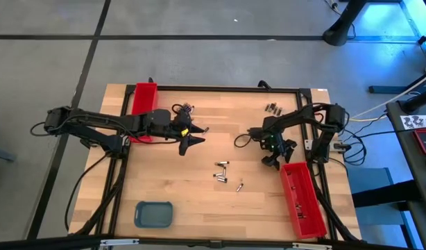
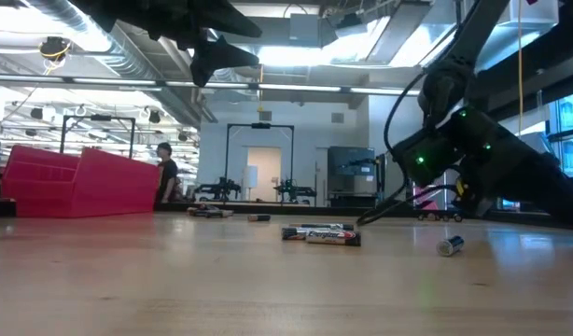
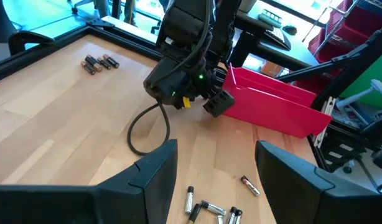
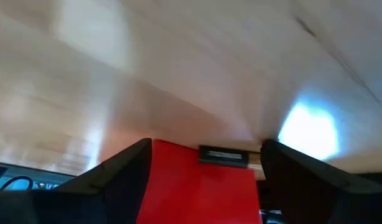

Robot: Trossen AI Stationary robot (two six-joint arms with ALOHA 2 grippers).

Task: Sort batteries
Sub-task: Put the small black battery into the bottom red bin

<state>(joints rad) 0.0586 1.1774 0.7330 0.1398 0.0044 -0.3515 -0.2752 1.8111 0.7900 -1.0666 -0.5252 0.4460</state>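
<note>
Small silvery batteries (image 1: 222, 171) lie loose mid-table; others (image 1: 271, 108) far back.

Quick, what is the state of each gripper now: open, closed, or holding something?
Left gripper: open, holding nothing, above the table.
Right gripper: open, holding nothing, at the red tray.

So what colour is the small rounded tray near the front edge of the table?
Blue-grey. The small rounded tray shows best in the high view, lying on the wooden table.

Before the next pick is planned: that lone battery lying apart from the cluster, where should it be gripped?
Grip the lone battery across its middle, coming straight down from above: it lies flat on the table, clear of the cluster.
</note>
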